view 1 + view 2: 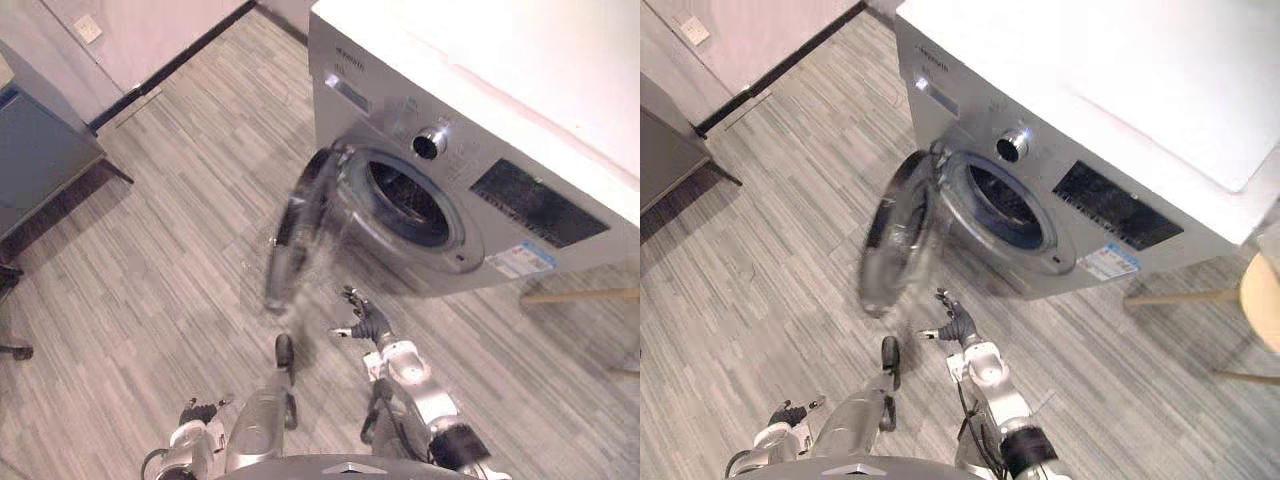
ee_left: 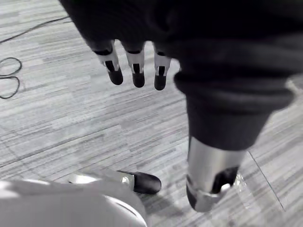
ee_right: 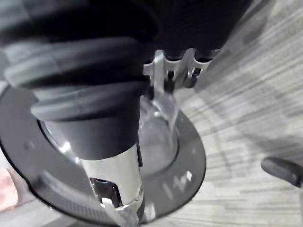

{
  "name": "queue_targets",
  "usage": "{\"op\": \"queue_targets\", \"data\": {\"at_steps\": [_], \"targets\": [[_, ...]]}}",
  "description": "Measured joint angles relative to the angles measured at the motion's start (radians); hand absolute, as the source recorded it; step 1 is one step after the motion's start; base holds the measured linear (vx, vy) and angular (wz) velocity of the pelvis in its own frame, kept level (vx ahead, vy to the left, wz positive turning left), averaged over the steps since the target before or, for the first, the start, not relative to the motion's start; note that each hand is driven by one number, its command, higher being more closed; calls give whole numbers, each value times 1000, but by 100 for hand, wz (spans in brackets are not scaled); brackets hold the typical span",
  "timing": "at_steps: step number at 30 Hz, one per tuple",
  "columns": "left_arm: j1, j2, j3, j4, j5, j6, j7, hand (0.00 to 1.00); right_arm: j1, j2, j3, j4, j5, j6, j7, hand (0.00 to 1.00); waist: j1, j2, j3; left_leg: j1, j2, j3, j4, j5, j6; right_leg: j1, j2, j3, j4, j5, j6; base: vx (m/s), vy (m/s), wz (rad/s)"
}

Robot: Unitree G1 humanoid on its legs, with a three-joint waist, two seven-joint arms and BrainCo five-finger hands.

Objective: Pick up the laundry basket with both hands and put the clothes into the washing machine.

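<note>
The silver front-loading washing machine [image 1: 560,150] stands ahead on the right. Its round glass door [image 1: 305,230] hangs open to the left of the dark drum opening [image 1: 405,205] and looks smeared. My right hand [image 1: 362,320] is open with spread fingers, low over the floor just in front of the door's lower edge. In the right wrist view its straight fingers [image 3: 165,71] reach towards the door's glass bowl [image 3: 161,142]; I cannot tell if they touch it. My left hand [image 1: 200,412] hangs low at my left side, with its fingers [image 2: 137,71] straight over the bare floor.
A dark cabinet [image 1: 40,160] stands at the far left by the wall, which carries a socket [image 1: 88,28]. A wooden stool [image 1: 1265,300] sits right of the machine. Grey plank floor [image 1: 170,250] stretches to the left of the door.
</note>
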Motion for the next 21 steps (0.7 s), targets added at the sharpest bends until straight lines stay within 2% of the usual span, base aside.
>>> {"op": "queue_targets", "data": {"at_steps": [3, 4, 5, 6, 8, 13, 15, 17, 18, 20, 21], "targets": [[-10, 5, -8, -14, 29, -1, 0, 0, 39, 5, -105, -22, -5, -9, -1, 0, -13, -46, -28, 29, -3, 25, 0, -10, -12, 17, -5, 21, -7, -2, 2, 66, 6, -17], [-13, 6, -13, -15, 32, -1, 0, 0, 47, 5, -124, -22, -5, -11, -2, 0, -14, -53, -33, 33, -3, 32, 0, -13, -15, 17, -5, 28, -8, -2, 2, 4, 8, -29], [-21, 8, -29, -18, 41, -1, -1, 0, 61, 5, -157, -22, -5, -13, -4, 0, -20, -58, -38, 38, 1, 49, 0, -20, -17, 16, -5, 41, -12, -2, 2, -29, 13, -32], [-35, 12, -50, -19, 53, -1, -1, 0, 75, 5, -186, -19, -1, -14, -5, 0, -27, -55, -40, 41, 9, 61, 0, -31, -2, 10, 2, 58, -15, 0, -1, -58, 18, -36], [-58, 19, -55, -23, 63, -1, -1, 0, 103, 12, -212, -16, 7, -14, -8, 0, -26, -59, -42, 42, 17, 87, -1, -32, -2, -4, 10, 84, -17, 7, -7, -75, 14, -45], [-183, 86, -59, -42, 69, -1, 0, 0, 196, 45, -263, -17, 12, -8, -7, 0, -49, -81, -48, 32, 43, 191, -1, -42, -2, -71, 40, 182, -42, 44, -21, -63, -7, -65], [-239, 128, -53, -40, 68, -1, 0, 0, 209, 45, -268, -17, 13, -4, -2, 0, -60, -103, -48, 29, 51, 234, -1, -43, -2, -97, 51, 223, -51, 61, -26, -29, -21, -68], [-334, 205, -38, -14, 48, -3, 4, 0, 216, 46, -267, -18, 18, -4, 6, 0, -80, -145, -49, 13, 65, 274, -1, -43, -4, -144, 63, 274, -59, 88, -29, -8, -36, -68], [-363, 229, -36, -1, 40, -3, 5, 0, 216, 48, -267, -18, 29, -4, 10, 0, -83, -155, -48, 7, 69, 285, 0, -43, -4, -155, 64, 283, -60, 95, -28, -6, -54, -59], [-482, 303, 6, 29, -12, -5, 27, 0, 227, 56, -267, -18, 55, -5, 13, 0, -101, -200, -41, -23, 79, 307, 13, -42, -7, -188, 75, 308, -75, 126, -40, 7, -56, -39], [-512, 320, 12, 36, -26, -5, 33, 0, 232, 60, -266, -20, 57, -5, 13, 0, -104, -209, -36, -34, 85, 309, 26, -44, -5, -192, 78, 311, -80, 132, -39, 25, -50, -22]]}}
